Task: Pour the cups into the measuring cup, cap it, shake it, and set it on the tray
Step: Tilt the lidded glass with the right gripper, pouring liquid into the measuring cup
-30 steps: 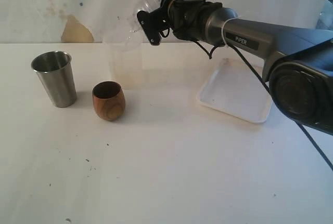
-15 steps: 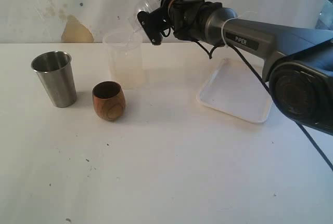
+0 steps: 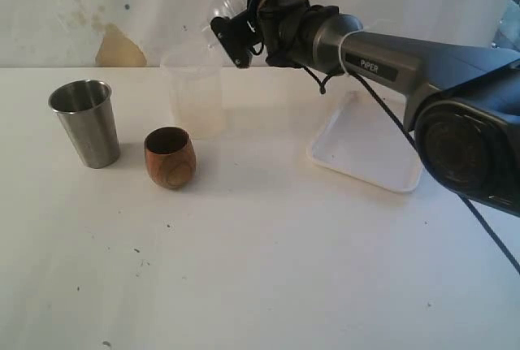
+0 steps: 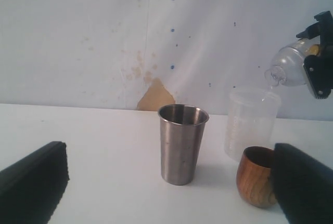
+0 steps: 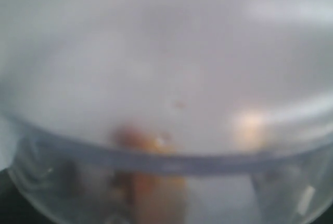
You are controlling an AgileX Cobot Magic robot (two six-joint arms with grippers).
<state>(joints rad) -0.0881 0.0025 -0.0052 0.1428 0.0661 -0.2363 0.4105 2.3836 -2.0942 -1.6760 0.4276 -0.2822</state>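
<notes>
Right jaws are clamped on a clear plastic vessel (image 4: 289, 68), tipped mouth-down. The measuring cup (image 3: 195, 94) stands upright on the bench (image 3: 268, 269) just below and ahead of them, with the vessel's lip over its rim; contact unclear. Blurred orange-gold bits show in the vessel; the measuring cup's fill is unreadable. Left jaws are spread wide and empty. The steel tumbler (image 4: 182, 143) is upright straight ahead of them, with the wooden cup (image 4: 256, 176) by one finger, so the left arm is nearer both. Their contents aren't visible. The white tray (image 3: 366, 145) lies behind the right jaws, under that arm.
</notes>
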